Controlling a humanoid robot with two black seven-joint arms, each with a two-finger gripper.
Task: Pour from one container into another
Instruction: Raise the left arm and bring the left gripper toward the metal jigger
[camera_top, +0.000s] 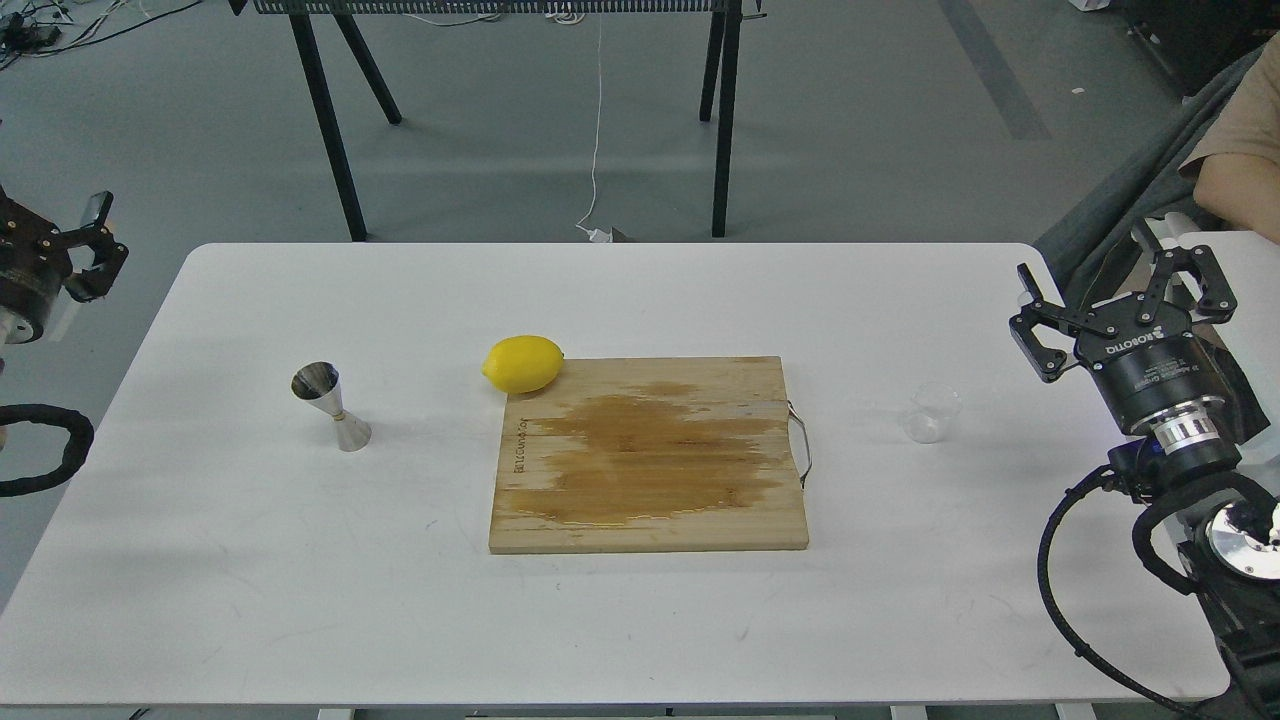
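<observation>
Reads ROBOTIQ on the right gripper (1125, 300), jaws spread wide, nothing held, near the clear cup (932, 411) on the white table (300, 560). Left gripper (92, 240) off the table's left edge, apparently parted, empty. Steel jigger (331, 406) upright left of cutting board (648, 455), burned-in writing unreadable. Lemon (523, 363) touching the board's corner.

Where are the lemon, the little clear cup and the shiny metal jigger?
lemon (523, 363), head view, middle of its yellow skin.
clear cup (931, 412), head view, its see-through side wall.
jigger (332, 405), head view, its narrow waist.
</observation>
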